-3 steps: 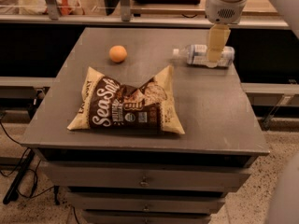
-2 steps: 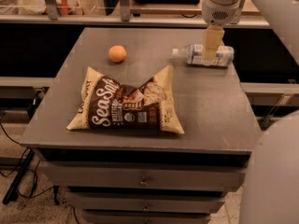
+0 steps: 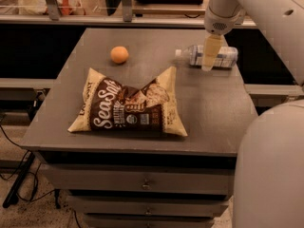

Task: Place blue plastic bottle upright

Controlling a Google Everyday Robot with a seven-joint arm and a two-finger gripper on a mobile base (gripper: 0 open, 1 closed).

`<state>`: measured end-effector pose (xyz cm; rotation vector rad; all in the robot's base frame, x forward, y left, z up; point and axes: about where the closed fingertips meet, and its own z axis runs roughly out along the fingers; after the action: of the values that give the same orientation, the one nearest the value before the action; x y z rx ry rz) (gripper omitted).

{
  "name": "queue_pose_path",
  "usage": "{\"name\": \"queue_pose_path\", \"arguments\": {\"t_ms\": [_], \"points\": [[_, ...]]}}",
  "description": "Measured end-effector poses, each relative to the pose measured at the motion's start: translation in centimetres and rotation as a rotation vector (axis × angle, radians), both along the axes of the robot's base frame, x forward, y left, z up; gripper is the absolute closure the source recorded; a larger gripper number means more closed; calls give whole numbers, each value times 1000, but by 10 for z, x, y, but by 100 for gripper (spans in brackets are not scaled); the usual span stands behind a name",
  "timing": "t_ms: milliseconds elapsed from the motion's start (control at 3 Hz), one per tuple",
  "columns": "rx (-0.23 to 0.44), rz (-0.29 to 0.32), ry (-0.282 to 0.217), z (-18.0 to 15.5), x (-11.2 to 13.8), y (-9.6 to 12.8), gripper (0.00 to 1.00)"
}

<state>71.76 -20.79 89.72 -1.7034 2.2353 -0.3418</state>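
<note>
Blue plastic bottle (image 3: 227,57) seen lying on its side, far right of bench (image 3: 213,108), cap to left. Tool (image 3: 209,63) positioned over bottle mid-body, prob. for a grasp before tipping up. Tool opening can't be told.

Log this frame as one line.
gripper: at bottle's middle | bottle: lying on side on table | upright: not yet | also: chip bag, orange

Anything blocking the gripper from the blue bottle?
Nothing visible. The gripper hangs right over the blue plastic bottle, which lies on its side. The chip bag and orange sit well away from both.
</note>
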Motion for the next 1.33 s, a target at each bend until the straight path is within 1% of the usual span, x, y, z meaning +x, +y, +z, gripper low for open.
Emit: {"name": "queue_pose_path", "arguments": {"t_ms": [333, 667, 1000, 1333], "points": [[20, 6, 26, -19, 9, 0, 0], [39, 11, 55, -35, 12, 0, 0], [58, 15, 76, -46, 13, -1, 17], [63, 14, 88, -52, 14, -2, 41]]}}
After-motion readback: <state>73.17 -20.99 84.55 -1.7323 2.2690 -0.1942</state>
